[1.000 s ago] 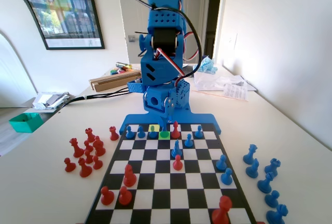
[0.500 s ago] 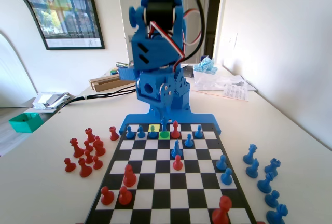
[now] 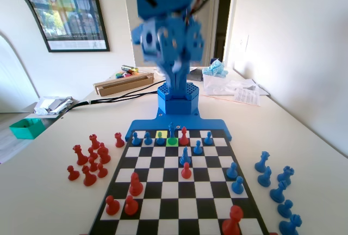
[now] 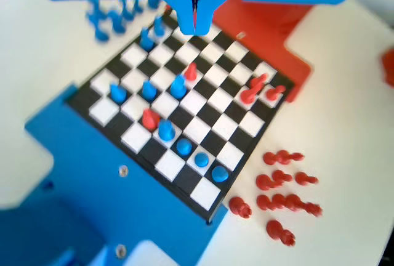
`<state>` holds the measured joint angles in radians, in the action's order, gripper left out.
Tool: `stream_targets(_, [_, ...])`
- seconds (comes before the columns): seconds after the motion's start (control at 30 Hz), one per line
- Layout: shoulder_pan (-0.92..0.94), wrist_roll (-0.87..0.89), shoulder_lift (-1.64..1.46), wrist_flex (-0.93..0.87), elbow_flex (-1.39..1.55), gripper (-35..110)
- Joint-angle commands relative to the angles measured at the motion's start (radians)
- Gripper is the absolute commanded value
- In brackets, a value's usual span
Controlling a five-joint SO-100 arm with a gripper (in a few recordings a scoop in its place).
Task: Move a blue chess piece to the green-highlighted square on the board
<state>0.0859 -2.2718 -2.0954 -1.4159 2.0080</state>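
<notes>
gripper hangs high over the board on my wrist view, its 2 jaws pressed together with nothing between them. on my fixed view the blue chess piece stands upright on the green-highlighted square in the second row from the arm's base, a red piece just to its right in that picture.
</notes>
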Motion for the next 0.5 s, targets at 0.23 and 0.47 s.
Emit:
stream_targets(0.23, [-0.015,0.345,-0.281,-0.216,-0.199,1])
stream_targets(0.47, [-0.015,0.456,-0.411,-0.356,-0.209,1])
